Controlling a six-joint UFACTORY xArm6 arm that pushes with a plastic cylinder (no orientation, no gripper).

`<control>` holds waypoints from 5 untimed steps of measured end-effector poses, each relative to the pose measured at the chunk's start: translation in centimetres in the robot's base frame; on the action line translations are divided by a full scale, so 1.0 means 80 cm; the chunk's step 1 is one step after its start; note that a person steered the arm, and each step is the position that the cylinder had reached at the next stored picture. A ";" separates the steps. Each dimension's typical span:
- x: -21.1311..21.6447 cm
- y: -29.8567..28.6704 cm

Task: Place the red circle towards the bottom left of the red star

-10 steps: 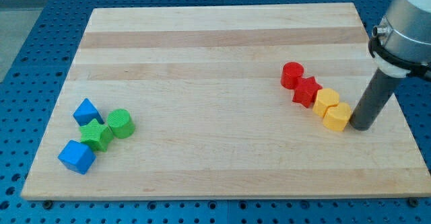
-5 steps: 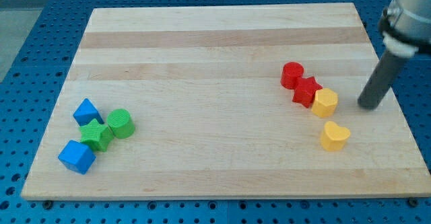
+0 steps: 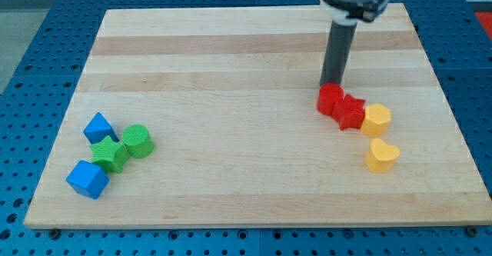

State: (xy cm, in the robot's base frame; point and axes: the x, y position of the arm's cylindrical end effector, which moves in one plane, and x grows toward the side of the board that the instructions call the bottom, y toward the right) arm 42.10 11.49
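The red circle (image 3: 330,98) lies at the view's right, touching the upper left side of the red star (image 3: 351,111). My tip (image 3: 331,84) stands right at the circle's top edge, touching it on its far side. The dark rod rises from there toward the view's top. A yellow hexagon-like block (image 3: 377,120) touches the star's right side. A yellow heart (image 3: 381,155) lies apart, just below the hexagon.
At the view's lower left sits a cluster: a blue block (image 3: 98,126), a green star (image 3: 111,154), a green circle (image 3: 137,141) and a blue cube (image 3: 87,179). The wooden board (image 3: 231,71) runs well past the yellow blocks on the right.
My tip swung from the right of the yellow blocks up and left to the red circle's top edge. The circle, star and hexagon shifted slightly down. The yellow heart was knocked loose earlier.
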 end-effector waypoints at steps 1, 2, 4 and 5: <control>0.032 -0.001; 0.076 0.019; 0.018 0.026; -0.027 -0.013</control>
